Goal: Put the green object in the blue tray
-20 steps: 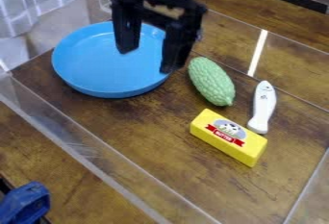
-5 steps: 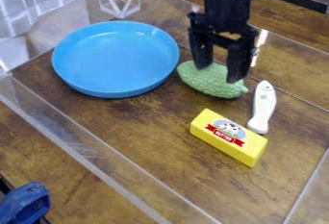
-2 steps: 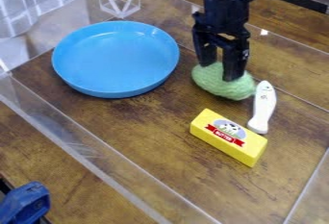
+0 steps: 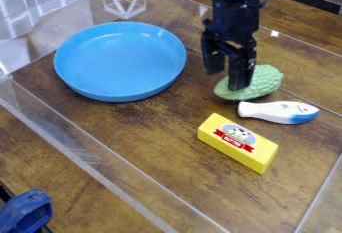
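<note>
Jaws are wide open beside the green gourd (image 4: pixel 254 83), right of the blue tray (image 4: pixel 120 61); looks light, firm, so pinch its middle.

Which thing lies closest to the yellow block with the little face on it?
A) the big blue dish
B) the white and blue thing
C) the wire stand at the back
B: the white and blue thing lies just behind the yellow block, with only a narrow gap between.
</note>
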`<state>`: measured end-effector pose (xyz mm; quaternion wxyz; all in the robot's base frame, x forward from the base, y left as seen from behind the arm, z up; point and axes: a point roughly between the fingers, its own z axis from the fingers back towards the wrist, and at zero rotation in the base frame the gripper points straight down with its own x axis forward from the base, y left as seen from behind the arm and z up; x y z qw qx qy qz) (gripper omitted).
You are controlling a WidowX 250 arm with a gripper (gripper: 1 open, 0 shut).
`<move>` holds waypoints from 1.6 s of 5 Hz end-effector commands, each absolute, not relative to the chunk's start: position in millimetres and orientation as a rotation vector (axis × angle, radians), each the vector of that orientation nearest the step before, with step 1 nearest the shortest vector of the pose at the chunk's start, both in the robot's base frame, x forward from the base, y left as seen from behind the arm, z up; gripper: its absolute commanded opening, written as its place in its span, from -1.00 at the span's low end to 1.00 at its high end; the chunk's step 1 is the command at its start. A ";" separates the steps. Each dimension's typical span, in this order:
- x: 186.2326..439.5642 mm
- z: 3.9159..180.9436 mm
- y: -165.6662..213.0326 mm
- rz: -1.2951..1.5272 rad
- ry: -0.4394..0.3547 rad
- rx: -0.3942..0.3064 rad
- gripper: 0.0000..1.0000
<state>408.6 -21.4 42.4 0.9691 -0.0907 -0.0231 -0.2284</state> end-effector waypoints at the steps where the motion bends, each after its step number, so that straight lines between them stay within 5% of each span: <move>1: 421.7 47.8 -30.3 -0.546 -0.110 -0.149 1.00; 2: 429.9 36.8 -38.5 -0.603 -0.101 -0.132 -1.00; 4: 445.3 60.4 -29.1 -0.663 -0.085 -0.141 -1.00; 8: 449.8 42.2 -40.9 -0.625 -0.073 -0.142 -1.00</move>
